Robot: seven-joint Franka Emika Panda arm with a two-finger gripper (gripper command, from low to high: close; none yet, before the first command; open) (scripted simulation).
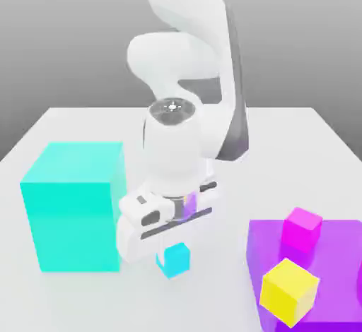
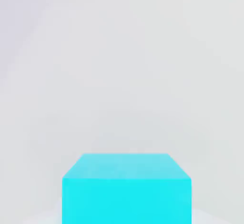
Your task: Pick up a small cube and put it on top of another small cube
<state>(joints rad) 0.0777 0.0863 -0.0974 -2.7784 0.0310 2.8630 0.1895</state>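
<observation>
A small cyan cube rests on the white table directly under my hand, and it looms close in the hand view. My gripper points straight down over it and is shut on its sides. The fingers are mostly hidden behind the hand and the cube. A small magenta cube and a slightly bigger yellow cube stand on a purple platform at the exterior view's right.
A large cyan block stands close to the hand on the exterior view's left. The low purple platform fills the front right corner. The white table runs between them.
</observation>
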